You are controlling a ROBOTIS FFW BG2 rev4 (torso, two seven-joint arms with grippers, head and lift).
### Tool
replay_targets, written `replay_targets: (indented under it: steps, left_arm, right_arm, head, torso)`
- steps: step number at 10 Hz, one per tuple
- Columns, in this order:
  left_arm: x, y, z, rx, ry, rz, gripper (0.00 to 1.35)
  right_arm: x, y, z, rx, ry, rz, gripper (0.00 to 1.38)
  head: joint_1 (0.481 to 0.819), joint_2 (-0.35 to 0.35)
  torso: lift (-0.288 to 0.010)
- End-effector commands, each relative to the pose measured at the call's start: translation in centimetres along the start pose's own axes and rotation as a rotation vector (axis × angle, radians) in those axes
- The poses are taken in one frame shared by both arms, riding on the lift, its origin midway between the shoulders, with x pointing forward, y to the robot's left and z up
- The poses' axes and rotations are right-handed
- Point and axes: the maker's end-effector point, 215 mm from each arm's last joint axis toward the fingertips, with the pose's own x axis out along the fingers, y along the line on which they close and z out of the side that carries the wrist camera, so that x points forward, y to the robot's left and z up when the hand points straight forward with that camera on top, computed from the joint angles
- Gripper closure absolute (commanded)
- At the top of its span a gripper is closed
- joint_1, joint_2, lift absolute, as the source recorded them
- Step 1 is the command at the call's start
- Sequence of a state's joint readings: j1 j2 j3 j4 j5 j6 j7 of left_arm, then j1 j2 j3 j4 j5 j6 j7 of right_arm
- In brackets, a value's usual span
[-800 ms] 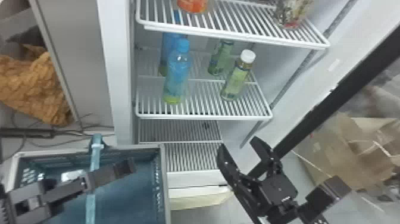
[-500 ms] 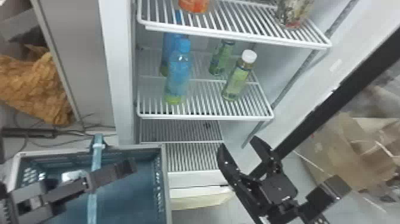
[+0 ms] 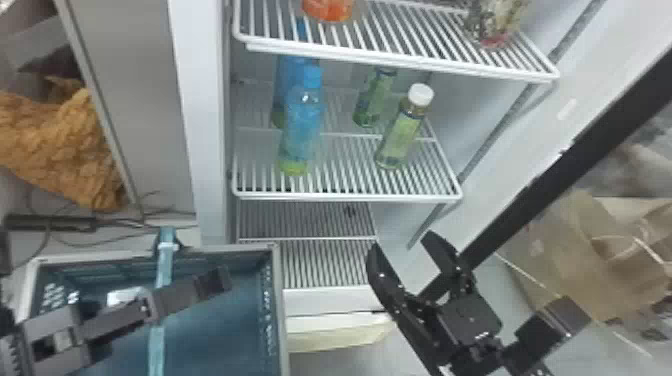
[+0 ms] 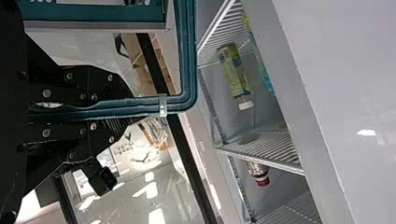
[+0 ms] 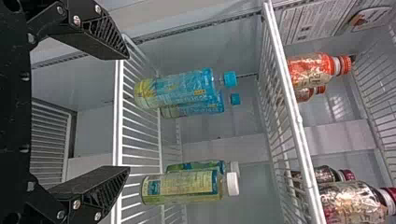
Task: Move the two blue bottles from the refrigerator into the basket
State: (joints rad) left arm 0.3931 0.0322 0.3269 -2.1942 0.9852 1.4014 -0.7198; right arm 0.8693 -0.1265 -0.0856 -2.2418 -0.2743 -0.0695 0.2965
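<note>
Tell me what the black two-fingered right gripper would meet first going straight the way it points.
Probably a blue plastic bottle on the white wire shelf: the right gripper points toward it, though the depth is unclear.

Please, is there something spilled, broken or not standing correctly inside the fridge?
Nothing stands out: the blue bottles and the green bottles stand upright on the shelf, and I see no spill or damage there.
</note>
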Motion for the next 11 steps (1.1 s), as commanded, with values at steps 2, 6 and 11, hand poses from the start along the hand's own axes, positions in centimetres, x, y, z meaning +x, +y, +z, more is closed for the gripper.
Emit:
replay_targets:
  steps: [2, 6, 11]
  left_arm:
    - [-0.1, 0.2, 0.0, -0.005, 0.001, 0.003, 1.2]
    - [0.2, 0.0, -0.1, -0.005, 0.005, -0.005, 1.2]
    - [0.5, 0.0, 0.0, -0.005, 0.003, -0.011, 1.2]
  right_arm:
    - [1.4, -0.1, -0.5, -0.012, -0.004, 0.013, 0.2]
    - [4.5, -2.1, 0.3, -0.101, -0.036, 0.003, 0.18]
    - [9.2, -3.1, 1.0, -0.111, -0.043, 0.036, 0.18]
  head:
    - [0.695, -0.264]
    - [0.695, -0.258]
    - [0.695, -0.239]
  torso:
    - [-0.22]
    - [-0.22]
    - [-0.22]
